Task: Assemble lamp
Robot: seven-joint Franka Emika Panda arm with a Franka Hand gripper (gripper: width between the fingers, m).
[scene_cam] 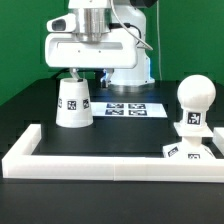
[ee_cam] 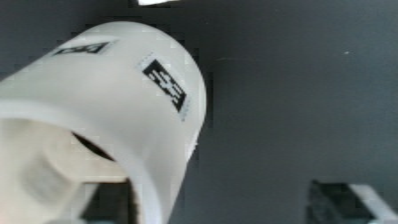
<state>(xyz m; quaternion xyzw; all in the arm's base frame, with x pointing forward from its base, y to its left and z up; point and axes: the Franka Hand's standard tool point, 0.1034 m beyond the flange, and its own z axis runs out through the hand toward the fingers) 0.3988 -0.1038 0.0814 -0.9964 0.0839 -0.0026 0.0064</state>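
The white cone shade [scene_cam: 73, 104] stands on the black table at the exterior view's left, narrow end up. My gripper [scene_cam: 88, 72] hangs just above its top rim, jaws open. In the wrist view the shade [ee_cam: 125, 110] fills the left side. One finger [ee_cam: 98, 197] shows inside its top opening and the other finger [ee_cam: 349, 202] is outside, so the shade's wall lies between them, not clamped. The ball-shaped bulb [scene_cam: 193, 96] stands upright on the flat square base [scene_cam: 190, 150] at the exterior view's right.
The marker board [scene_cam: 126, 108] lies flat behind the shade, in front of the robot body. A long white L-shaped border [scene_cam: 110, 166] runs along the table's front and left edges, with the base resting against it.
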